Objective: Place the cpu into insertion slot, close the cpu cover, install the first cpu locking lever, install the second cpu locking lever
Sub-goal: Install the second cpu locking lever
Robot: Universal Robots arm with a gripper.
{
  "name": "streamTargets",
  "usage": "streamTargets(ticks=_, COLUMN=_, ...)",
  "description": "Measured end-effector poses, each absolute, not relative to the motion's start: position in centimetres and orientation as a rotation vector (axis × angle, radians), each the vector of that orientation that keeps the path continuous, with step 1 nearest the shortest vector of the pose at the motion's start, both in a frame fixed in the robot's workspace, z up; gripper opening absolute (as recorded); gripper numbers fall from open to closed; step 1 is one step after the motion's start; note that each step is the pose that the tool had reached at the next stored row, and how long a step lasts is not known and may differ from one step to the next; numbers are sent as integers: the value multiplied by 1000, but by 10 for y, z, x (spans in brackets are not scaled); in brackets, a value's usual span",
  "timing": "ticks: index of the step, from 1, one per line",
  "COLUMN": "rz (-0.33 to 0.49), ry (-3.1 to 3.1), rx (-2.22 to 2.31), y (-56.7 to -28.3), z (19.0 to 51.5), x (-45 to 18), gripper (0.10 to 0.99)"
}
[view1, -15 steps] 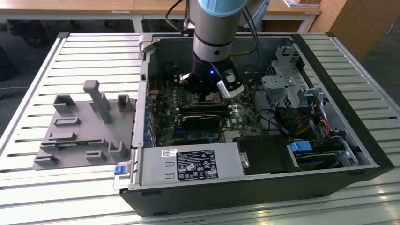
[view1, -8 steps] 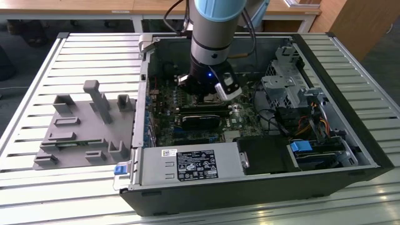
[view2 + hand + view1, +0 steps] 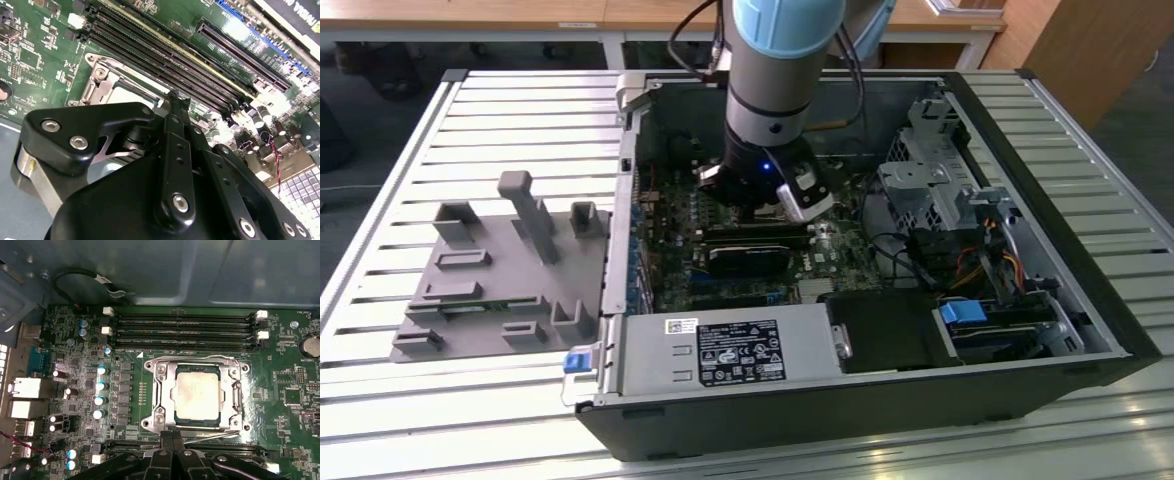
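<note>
Scene: an open computer case (image 3: 1067, 330) lies on a slatted metal tabletop (image 3: 400, 150), motherboard (image 3: 70, 330) facing up, with the robot arm (image 3: 774, 70) reaching down inside.

End effector: the end effector (image 3: 172, 432) is low over the board at the socket edge; its 2 fingers (image 3: 167, 440) meet tip to tip, drawn together on nothing that I can see (a thin wire lever lies just beside the tips, and I cannot tell whether they touch it).

Cpu: the cpu (image 3: 197, 396), a pale silvery-beige square, already sits flat in the insertion slot (image 3: 196, 427).

Cpu cover: the cpu cover (image 3: 229, 390), a silvery frame, lies down around the chip, its window showing the chip face.

Levers: a thin wire lever (image 3: 215, 434) runs along the socket edge nearest the end effector; whether it is latched I cannot tell.

Neighbours: 4 long black memory slots (image 3: 185, 332) lie beside the socket's far side.

Handling, judged: the chip is light, stiff and slick-faced, and fragile at its contacts; best taken by 2 opposite edges. The cover is thin springy sheet metal; the levers are stiff wire, best pushed near their free ends.

Writing: a white label (image 3: 736, 352) sits on the power supply (image 3: 720, 372) in the exterior view, its print too small to read; the chip face shows faint marking, also unreadable.

Other: a grey fixture (image 3: 494, 270) stands on the tabletop, right beside the case.
</note>
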State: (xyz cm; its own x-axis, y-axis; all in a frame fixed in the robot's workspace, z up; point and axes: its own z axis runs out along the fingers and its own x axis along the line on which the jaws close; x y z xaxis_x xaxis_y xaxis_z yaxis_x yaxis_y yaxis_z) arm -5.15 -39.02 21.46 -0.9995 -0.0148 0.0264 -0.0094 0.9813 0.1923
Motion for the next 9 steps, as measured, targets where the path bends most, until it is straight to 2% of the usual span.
streamTargets(ticks=9, rz=-347, ry=-3095, rx=19, y=-394, z=211, x=-58, gripper=102)
